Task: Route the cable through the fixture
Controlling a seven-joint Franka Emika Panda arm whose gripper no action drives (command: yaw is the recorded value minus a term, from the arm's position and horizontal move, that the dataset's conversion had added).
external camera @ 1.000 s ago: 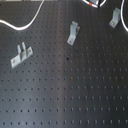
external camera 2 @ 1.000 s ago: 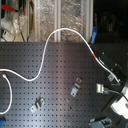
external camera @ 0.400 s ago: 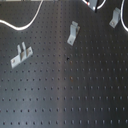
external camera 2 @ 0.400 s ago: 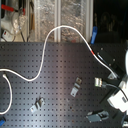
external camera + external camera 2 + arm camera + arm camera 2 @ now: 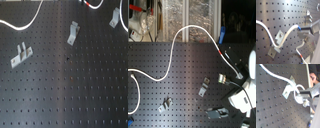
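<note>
The cable [image 5: 175,46] is a long thin white cord that snakes across the black pegboard bench [image 5: 183,90] from the second exterior view's left, arches up over the bench's far edge, and runs down toward the robot on the second exterior view's right, with a short red band [image 5: 221,53] just before it reaches the arm. In both wrist views the cord leads straight into the fingers [image 5: 309,28], which look clamped on the cable at a blue band, though the grip itself is partly hidden. From the fingers the cord curves away and passes across a small metal bracket [image 5: 277,41] bolted to the bench; in the second wrist view it loops just beside the same bracket [image 5: 288,87], touching or resting on it. Whether it already sits in the slot I cannot tell. Other brackets [image 5: 73,33] stand apart on the bench.
</note>
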